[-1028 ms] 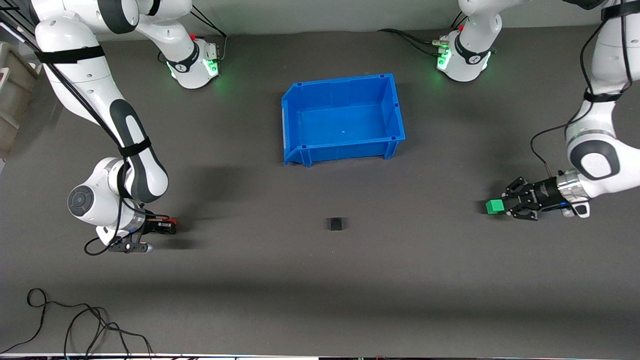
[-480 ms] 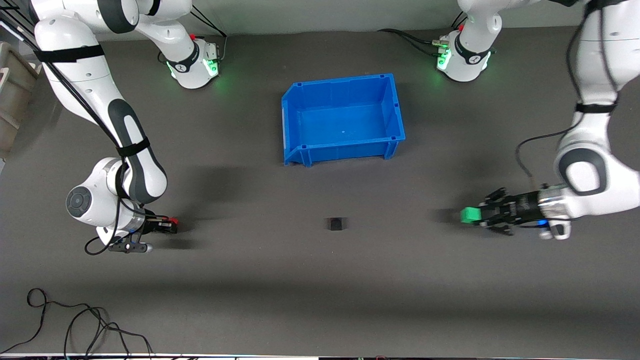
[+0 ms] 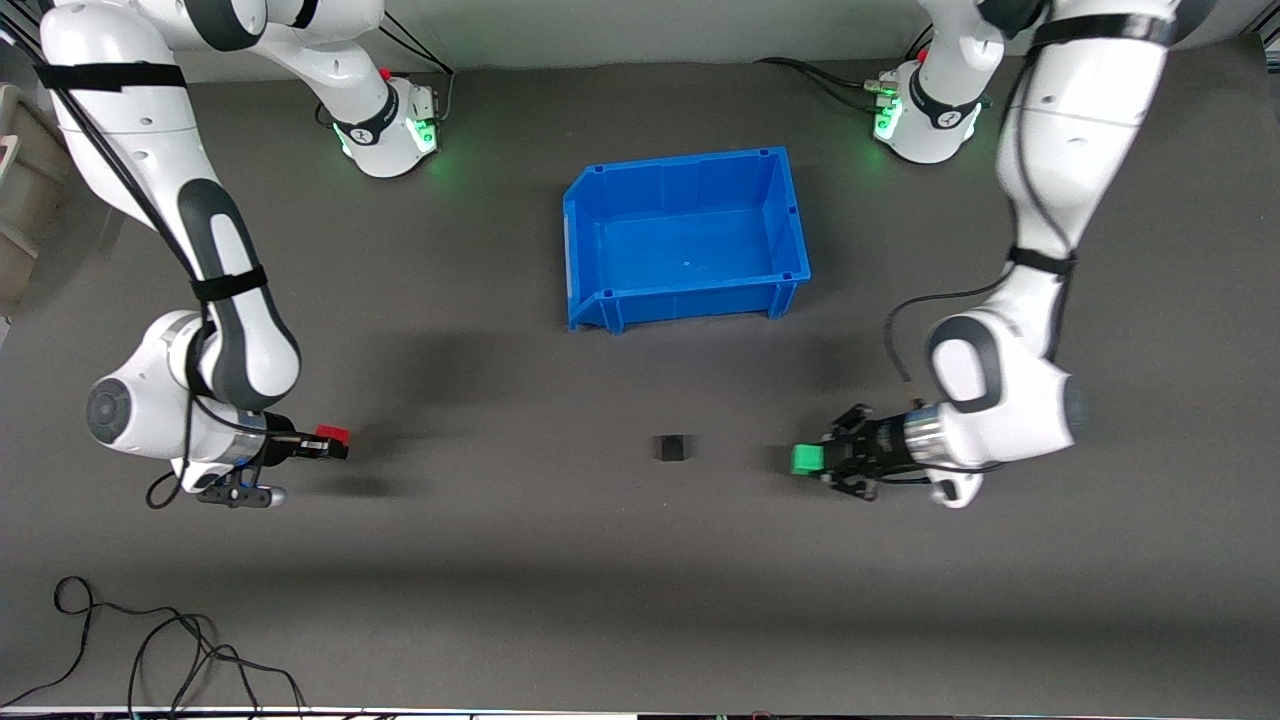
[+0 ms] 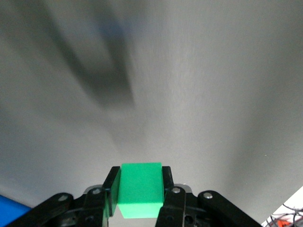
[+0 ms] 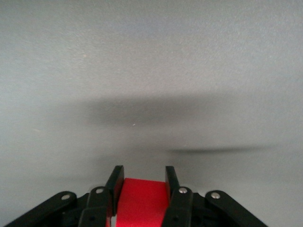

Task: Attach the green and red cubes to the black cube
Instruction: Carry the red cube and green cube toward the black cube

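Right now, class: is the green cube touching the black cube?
Apart. The front view shows bare mat between the green cube, held in the left gripper, and the black cube.

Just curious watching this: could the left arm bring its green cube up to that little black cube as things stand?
Probably yes. The left gripper holds the green cube, and only bare mat shows between it and the black cube.
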Robot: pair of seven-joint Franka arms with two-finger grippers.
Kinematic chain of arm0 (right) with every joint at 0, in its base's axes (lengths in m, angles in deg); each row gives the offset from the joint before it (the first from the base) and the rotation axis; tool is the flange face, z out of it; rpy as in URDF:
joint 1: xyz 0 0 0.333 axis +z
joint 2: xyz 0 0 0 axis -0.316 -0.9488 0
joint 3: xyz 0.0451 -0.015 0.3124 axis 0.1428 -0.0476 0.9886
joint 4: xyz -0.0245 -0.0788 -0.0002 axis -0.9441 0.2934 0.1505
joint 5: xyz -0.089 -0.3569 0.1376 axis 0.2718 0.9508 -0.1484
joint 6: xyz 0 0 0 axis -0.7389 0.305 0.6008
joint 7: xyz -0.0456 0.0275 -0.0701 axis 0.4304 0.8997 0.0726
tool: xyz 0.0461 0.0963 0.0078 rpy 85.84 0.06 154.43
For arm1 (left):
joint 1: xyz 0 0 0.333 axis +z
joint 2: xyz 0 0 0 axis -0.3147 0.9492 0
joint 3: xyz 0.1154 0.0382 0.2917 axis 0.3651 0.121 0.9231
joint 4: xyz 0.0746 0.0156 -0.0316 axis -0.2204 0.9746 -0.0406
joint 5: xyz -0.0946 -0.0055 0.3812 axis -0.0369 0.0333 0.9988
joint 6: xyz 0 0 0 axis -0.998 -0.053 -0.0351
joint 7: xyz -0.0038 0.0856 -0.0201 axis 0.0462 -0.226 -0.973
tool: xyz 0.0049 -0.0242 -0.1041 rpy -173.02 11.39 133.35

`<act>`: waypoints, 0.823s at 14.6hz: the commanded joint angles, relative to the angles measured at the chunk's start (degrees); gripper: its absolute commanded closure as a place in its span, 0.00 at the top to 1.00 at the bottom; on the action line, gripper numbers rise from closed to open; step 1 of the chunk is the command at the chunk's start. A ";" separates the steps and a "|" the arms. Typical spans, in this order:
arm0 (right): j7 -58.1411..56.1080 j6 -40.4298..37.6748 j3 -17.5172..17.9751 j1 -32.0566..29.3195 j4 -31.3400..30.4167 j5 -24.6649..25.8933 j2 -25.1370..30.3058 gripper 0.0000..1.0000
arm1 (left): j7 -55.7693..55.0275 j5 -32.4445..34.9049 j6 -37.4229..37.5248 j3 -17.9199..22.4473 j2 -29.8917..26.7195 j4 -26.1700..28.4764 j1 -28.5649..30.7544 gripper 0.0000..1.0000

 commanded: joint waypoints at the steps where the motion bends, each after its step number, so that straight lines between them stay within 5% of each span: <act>1: 5.78 -1.29 -0.01 0.40 -0.54 -2.28 2.23 0.00 | -6.61 0.08 -0.93 1.06 2.25 -3.25 -3.32 0.26; 12: 62.78 -0.67 0.34 15.50 6.83 -1.58 1.63 0.00 | -16.81 -0.36 -9.90 1.06 8.93 -6.23 -13.25 0.26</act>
